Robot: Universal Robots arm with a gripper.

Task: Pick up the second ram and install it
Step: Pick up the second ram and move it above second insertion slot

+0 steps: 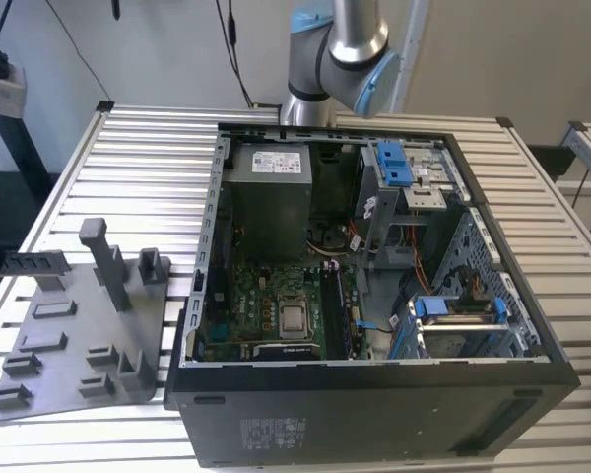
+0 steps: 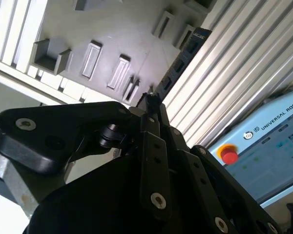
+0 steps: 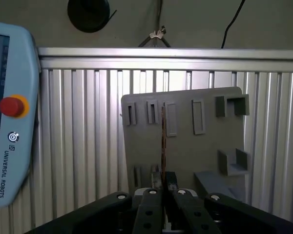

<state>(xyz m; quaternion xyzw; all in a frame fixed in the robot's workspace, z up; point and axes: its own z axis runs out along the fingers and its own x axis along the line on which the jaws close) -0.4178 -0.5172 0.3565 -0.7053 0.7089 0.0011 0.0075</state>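
**Exterior view: case open on the bench, ram up in the gripper**

Exterior view, left to right. A grey fixture plate [image 1: 79, 340] lies flat on the slatted bench [image 1: 158, 148]. A tall post [image 1: 106, 258] and several low brackets stand on it. Just beside the plate, the black computer case [image 1: 374, 419] lies on its side with the lid off. Inside, the green motherboard [image 1: 261, 305] sits on the case floor and the grey power supply [image 1: 266, 192] is behind it. On the exterior view's right is a drive cage with blue latches [image 1: 394, 166]. Loose cables [image 1: 353, 241] hang between the cage and the board. The case walls stand up all round the board. The arm [image 1: 340, 44] rises behind the case, its blue-capped joint above the rear wall.

First wrist view. The gripper [image 3: 162, 189] has its fingers pinched together on one end of the second ram [image 3: 163, 141]. The stick is seen edge-on, a thin brown line reaching out over the grey plate between two of its slot brackets. I cannot tell whether it touches the plate.

Second wrist view. The stick shows its dark side and notched edge, lying across the plate's rim and the bench slats. A pale blue teach pendant [image 2: 268, 146] with a red button [image 2: 229, 155] sits off to one side, well apart from the stick.
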